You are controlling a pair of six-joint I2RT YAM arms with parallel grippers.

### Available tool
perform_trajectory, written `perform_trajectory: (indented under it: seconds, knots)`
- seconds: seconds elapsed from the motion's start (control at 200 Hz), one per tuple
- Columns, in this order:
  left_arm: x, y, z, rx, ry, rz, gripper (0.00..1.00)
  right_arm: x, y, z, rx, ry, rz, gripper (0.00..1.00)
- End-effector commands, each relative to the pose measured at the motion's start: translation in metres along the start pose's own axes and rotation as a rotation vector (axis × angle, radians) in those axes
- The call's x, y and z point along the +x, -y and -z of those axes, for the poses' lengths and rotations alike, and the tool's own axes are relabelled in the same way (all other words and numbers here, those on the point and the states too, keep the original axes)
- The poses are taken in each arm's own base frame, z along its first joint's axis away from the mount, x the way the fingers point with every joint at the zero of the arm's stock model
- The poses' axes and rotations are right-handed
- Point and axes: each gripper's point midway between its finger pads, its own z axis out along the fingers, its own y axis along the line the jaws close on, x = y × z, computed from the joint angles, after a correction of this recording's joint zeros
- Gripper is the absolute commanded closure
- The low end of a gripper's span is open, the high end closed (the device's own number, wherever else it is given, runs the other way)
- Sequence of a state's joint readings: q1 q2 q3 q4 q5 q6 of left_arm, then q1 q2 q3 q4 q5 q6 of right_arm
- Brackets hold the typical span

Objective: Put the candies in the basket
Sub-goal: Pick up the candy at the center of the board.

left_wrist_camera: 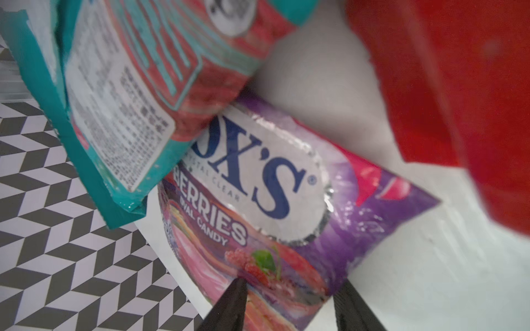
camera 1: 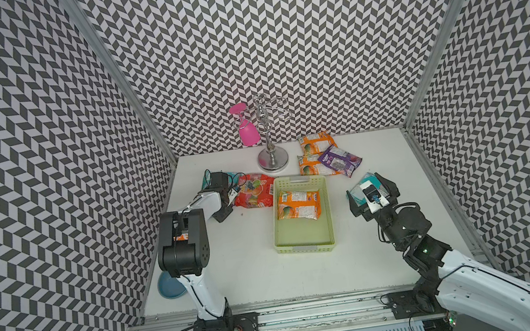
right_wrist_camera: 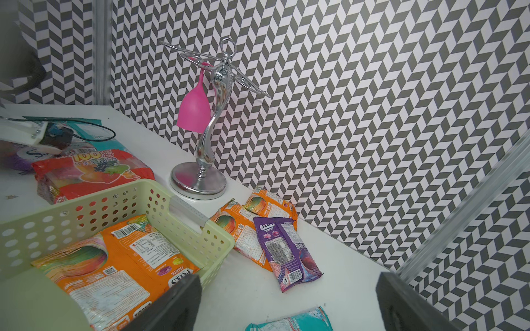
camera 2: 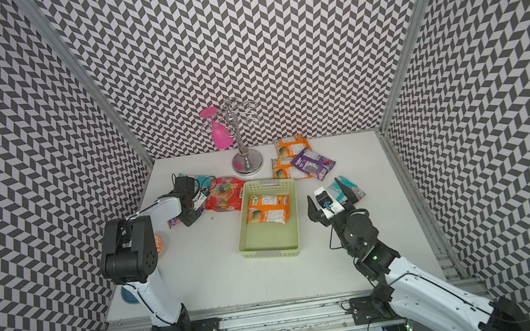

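Note:
The pale green basket [camera 1: 305, 247] [right_wrist_camera: 86, 200] holds one orange packet [camera 1: 299, 205] [right_wrist_camera: 114, 266]. My left gripper [camera 1: 222, 211] [left_wrist_camera: 292, 298] is down at the table's left edge. Its jaws are closing across the end of a pink-purple berry packet [left_wrist_camera: 272, 200]. A teal packet [left_wrist_camera: 114, 100] and the red fruit bag [camera 1: 255, 190] [left_wrist_camera: 459, 100] lie beside it. My right gripper [camera 2: 332, 201] [right_wrist_camera: 289, 301] hangs open over another teal packet [camera 2: 347, 188] [right_wrist_camera: 292, 322], right of the basket. Two orange packets [camera 1: 316, 141] [camera 1: 312, 165] and a purple packet [camera 1: 340, 159] [right_wrist_camera: 286, 252] lie at the back.
A chrome glass stand [camera 1: 271, 158] with a hanging pink glass [camera 1: 248, 131] stands behind the basket. A blue plate [camera 1: 169, 285] sits at the front left, by the left arm's base. An orange-patterned plate [camera 2: 159, 244] shows partly under that arm. Patterned walls enclose three sides.

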State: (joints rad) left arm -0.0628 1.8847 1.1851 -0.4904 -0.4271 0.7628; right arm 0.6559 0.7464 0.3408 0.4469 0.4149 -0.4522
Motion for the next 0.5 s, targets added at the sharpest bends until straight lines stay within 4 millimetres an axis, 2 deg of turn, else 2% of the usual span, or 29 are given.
perform_trajectory:
  seconds: [0.0, 0.185, 0.431, 0.496]
  knots:
    - [0.006, 0.003, -0.002, 0.018, -0.056, -0.001, 0.51, -0.011, 0.007, 0.003, 0.022, 0.051, -0.025, 0.01]
    - [0.005, 0.003, -0.003, 0.008, -0.062, -0.016, 0.67, -0.008, 0.008, 0.003, 0.030, 0.041, -0.017, 0.01]
    - [0.008, 0.011, -0.001, 0.038, -0.064, -0.020, 1.00, -0.007, 0.005, 0.002, 0.019, 0.042, -0.014, 0.01]
    - [0.010, 0.011, 0.002, 0.038, -0.058, -0.020, 1.00, -0.009, 0.004, 0.003, 0.010, 0.053, -0.017, 0.01]
